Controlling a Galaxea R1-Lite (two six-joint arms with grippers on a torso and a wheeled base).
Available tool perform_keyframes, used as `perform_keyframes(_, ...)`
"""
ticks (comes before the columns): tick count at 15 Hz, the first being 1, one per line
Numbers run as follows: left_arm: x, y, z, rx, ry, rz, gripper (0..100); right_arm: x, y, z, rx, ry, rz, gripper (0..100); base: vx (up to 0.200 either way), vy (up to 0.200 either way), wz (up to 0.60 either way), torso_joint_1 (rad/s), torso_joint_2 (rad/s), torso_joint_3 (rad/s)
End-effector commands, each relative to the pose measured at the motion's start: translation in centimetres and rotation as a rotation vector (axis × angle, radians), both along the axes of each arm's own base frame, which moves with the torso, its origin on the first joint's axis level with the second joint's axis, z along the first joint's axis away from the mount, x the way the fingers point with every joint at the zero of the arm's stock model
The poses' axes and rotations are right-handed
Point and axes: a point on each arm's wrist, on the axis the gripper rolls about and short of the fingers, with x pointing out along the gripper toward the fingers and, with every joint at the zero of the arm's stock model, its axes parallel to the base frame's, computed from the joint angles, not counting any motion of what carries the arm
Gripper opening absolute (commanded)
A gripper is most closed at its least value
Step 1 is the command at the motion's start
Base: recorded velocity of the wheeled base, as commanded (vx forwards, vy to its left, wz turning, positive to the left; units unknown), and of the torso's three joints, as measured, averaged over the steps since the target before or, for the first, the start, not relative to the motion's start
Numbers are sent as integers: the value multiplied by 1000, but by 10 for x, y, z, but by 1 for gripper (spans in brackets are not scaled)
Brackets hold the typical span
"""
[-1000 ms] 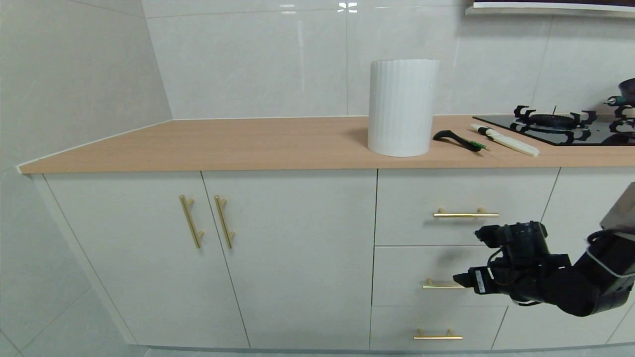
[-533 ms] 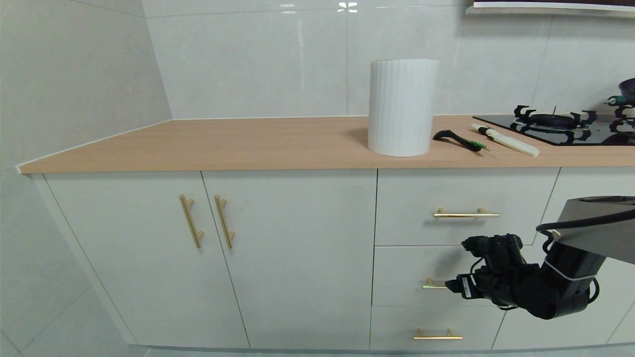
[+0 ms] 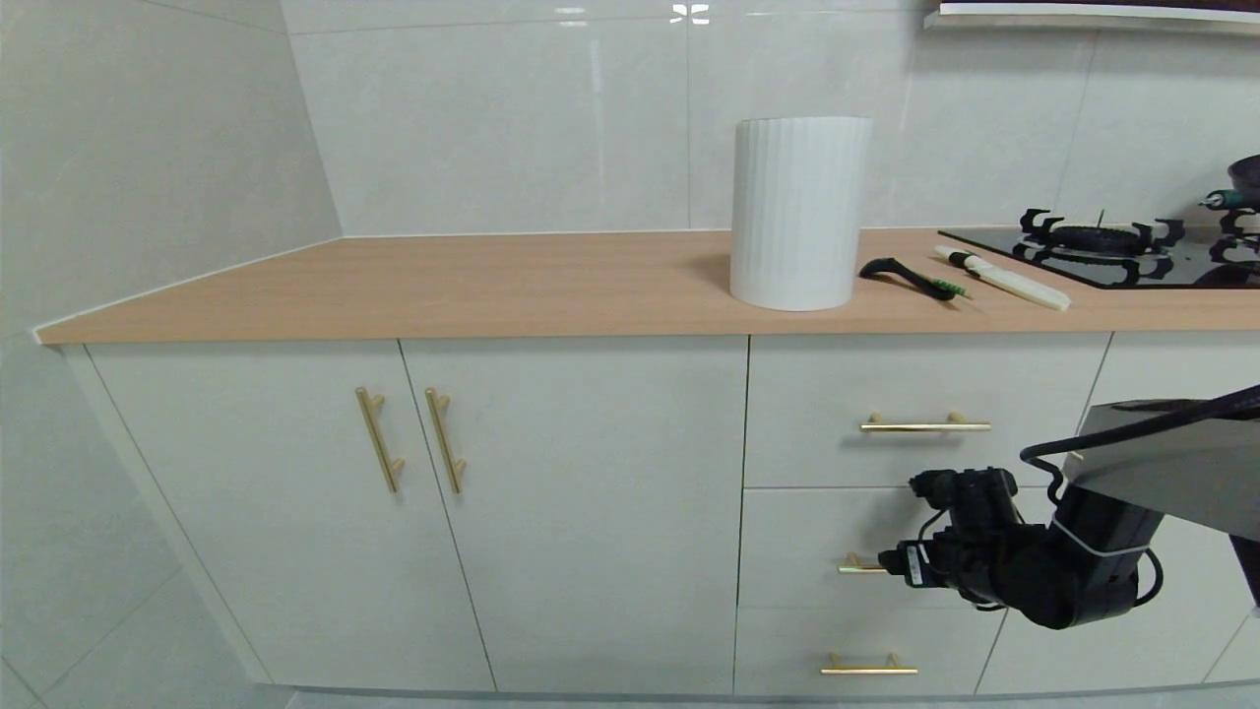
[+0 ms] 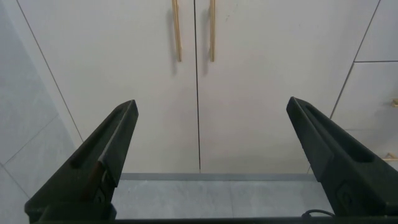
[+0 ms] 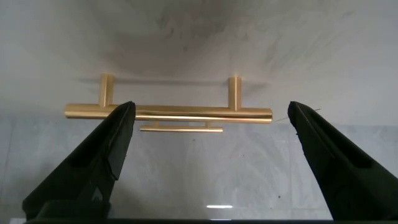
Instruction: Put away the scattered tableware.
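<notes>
Hovering my right gripper [image 3: 889, 564] with fingers spread, I had the middle drawer handle [image 5: 168, 113] just ahead; my left gripper [image 4: 211, 107] gaped too

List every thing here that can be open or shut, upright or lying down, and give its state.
Top drawer: shut.
Middle drawer: shut.
Bottom drawer: shut.
Cabinet doors: shut.
White container: upright on the counter.
Black-handled tool: lying flat.
White knife: lying flat.
Right gripper: open, before the middle drawer's handle.
Left gripper: open, empty.
</notes>
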Motion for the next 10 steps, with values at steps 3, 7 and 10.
perform_keyframes(3,0,0,0,0,-1,0,100,6,0,-11,-35,6,-34,100,0,0,0,0,0,0)
perform_keyframes(7,0,0,0,0,-1,0,100,5,-1,-16,-38,21,-35,100,0,0,0,0,0,0)
perform_keyframes(10,0,0,0,0,-1,0,100,4,-2,-18,-40,34,-38,100,0,0,0,0,0,0)
